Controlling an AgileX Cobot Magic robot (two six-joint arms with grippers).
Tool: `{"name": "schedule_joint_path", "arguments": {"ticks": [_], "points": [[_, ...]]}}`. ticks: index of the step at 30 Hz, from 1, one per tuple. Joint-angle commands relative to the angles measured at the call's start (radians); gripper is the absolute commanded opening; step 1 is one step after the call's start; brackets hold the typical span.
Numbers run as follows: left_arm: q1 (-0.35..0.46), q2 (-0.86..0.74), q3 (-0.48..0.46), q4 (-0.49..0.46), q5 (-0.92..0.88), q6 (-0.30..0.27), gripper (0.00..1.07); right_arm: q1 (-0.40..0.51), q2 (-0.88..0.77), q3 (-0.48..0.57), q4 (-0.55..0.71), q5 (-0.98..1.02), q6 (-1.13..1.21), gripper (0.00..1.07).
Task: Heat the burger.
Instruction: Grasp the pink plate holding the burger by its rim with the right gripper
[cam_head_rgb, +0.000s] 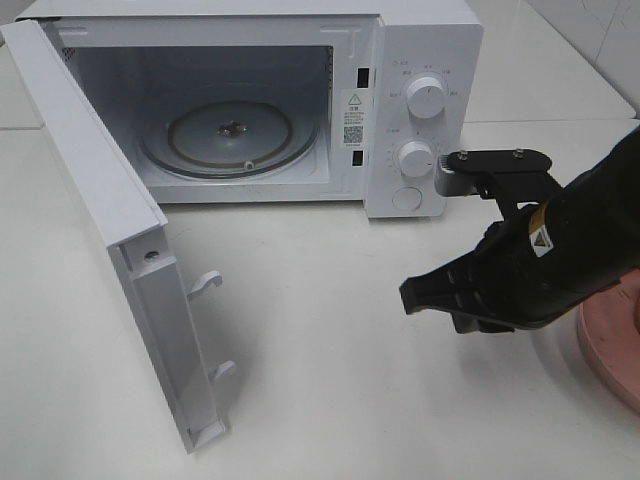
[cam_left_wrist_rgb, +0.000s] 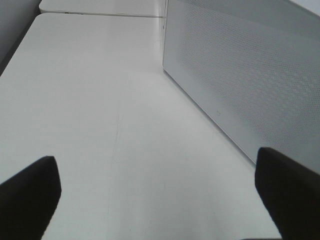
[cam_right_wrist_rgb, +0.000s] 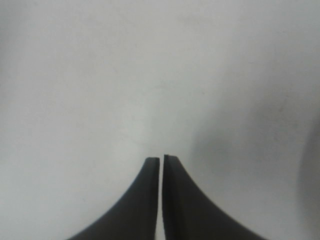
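The right claw (cam_head_rgb: 412, 296) hangs closed over the desk (cam_head_rgb: 330, 410), in front of the open-doored microwave (cam_head_rgb: 425, 50). The left claw (cam_left_wrist_rgb: 155, 162) gapes wide beside the microwave.

One microwave (cam_head_rgb: 425, 45); one pink plate (cam_head_rgb: 612, 345); two claws (cam_left_wrist_rgb: 156, 161) (cam_right_wrist_rgb: 161, 159).

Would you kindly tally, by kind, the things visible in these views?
Microwave: 1
Glass turntable: 1
Knobs: 2, upper knob and lower knob
Round button: 1
Pink plate: 1
Pincers: 2, left pincer and right pincer
Total: 8
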Motion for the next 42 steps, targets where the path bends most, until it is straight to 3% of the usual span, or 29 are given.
{"name": "schedule_joint_path", "arguments": {"ticks": [1,6,12,14,15,16,17,18,19,20,21,22,30,37,42], "points": [[0.003,-0.016,0.0,-0.002,-0.015,0.0,0.98,-0.005,-0.034,-0.037,-0.006,0.191,-0.202,0.07],[0.003,-0.016,0.0,-0.002,-0.015,0.0,0.98,-0.005,-0.043,-0.091,0.031,0.34,-0.406,0.1],[0.003,-0.016,0.0,-0.002,-0.015,0.0,0.98,-0.044,-0.043,-0.14,0.105,0.43,-0.496,0.16],[0.003,-0.016,0.0,-0.002,-0.015,0.0,0.98,-0.136,-0.043,-0.152,0.147,0.43,-0.526,0.32],[0.003,-0.016,0.0,-0.002,-0.015,0.0,0.98,-0.136,-0.043,-0.152,0.147,0.43,-0.526,0.32],[0.003,-0.016,0.0,-0.002,-0.015,0.0,0.98,-0.162,-0.043,-0.152,0.142,0.427,-0.526,0.4],[0.003,-0.016,0.0,-0.002,-0.015,0.0,0.98,-0.204,-0.043,-0.152,0.131,0.426,-0.532,0.58],[0.003,-0.016,0.0,-0.002,-0.015,0.0,0.98,-0.204,-0.043,-0.152,0.131,0.426,-0.532,0.58],[0.003,-0.016,0.0,-0.002,-0.015,0.0,0.98,-0.227,-0.043,-0.152,0.119,0.426,-0.54,0.68],[0.003,-0.016,0.0,-0.002,-0.015,0.0,0.98,-0.227,-0.043,-0.152,0.119,0.426,-0.54,0.68],[0.003,-0.016,0.0,-0.002,-0.015,0.0,0.98,-0.258,-0.043,-0.152,0.103,0.423,-0.552,0.88],[0.003,-0.016,0.0,-0.002,-0.015,0.0,0.98,-0.283,-0.042,-0.152,0.093,0.421,-0.563,1.0],[0.003,-0.016,0.0,-0.002,-0.015,0.0,0.98,-0.385,-0.022,-0.151,0.094,0.408,-0.588,1.0],[0.003,-0.016,0.0,-0.002,-0.015,0.0,0.98,-0.388,0.046,-0.15,0.086,0.425,-0.561,0.96],[0.003,-0.016,0.0,-0.002,-0.015,0.0,0.98,-0.388,0.093,-0.13,0.007,0.404,-0.47,0.94]]}}
